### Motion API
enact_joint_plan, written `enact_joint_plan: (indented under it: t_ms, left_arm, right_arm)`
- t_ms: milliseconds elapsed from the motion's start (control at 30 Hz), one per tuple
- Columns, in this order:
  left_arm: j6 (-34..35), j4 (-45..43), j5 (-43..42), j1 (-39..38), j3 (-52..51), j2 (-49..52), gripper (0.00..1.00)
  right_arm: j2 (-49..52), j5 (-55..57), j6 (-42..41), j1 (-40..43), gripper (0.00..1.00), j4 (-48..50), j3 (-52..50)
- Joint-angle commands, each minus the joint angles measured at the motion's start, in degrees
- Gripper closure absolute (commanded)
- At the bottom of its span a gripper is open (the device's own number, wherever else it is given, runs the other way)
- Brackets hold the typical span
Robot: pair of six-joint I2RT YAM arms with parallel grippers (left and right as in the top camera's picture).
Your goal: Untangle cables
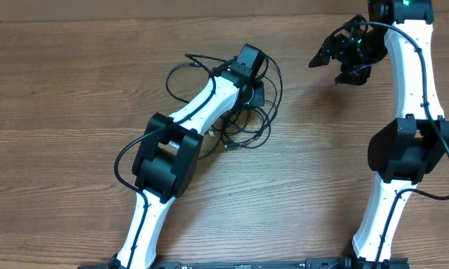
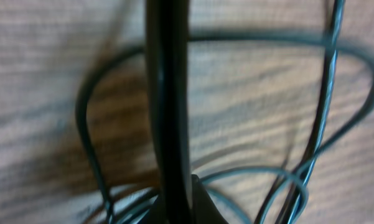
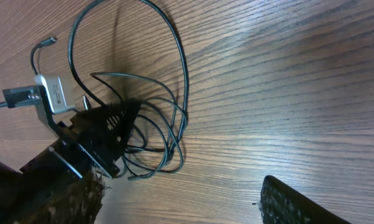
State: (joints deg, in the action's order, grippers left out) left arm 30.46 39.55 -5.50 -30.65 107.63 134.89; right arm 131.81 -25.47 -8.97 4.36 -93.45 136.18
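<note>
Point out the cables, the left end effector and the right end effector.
cables (image 3: 186, 81): right wrist view, arc of the big loop.
left end effector (image 3: 129, 114): right wrist view, closed fingertips.
right end effector (image 1: 330, 69): overhead view, between fingertips.

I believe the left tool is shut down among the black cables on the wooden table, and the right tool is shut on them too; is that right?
Not quite: the left tool is indeed shut among the cables, but the right tool is open and holds nothing. The overhead view shows it well apart from the tangle, above the wooden table.
</note>
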Motion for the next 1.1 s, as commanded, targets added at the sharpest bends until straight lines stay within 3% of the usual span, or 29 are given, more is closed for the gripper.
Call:
enact_joint_plan:
  t_ms: [0, 300, 567, 733, 1067]
  left_arm:
    - [-5.73, 3.61, -3.69, 1.66, 5.33, -3.58, 0.96]
    - [-15.21, 16.98, -7.82, 5.68, 20.02, -19.54, 0.96]
    - [-25.62, 19.47, -14.23, 8.55, 20.79, -33.73, 0.96]
    - [-24.72, 19.17, -19.52, 12.59, 20.79, -39.21, 0.96]
    - [-13.35, 15.34, -24.81, 21.4, 20.79, -45.75, 0.96]
  right_arm:
    - [-0.63, -0.09, 0.5, -0.17, 0.22, 0.28, -0.04]
    - [-1.01, -4.81, 3.19, -0.22, 0.27, 0.44, -0.02]
    - [-7.54, -10.69, 7.82, -3.28, 0.27, 0.15, 0.07]
    - [-13.4, -10.69, 7.72, -7.74, 0.27, 1.25, 0.07]
    - [-15.26, -6.75, 5.79, -17.09, 0.26, 1.01, -0.39]
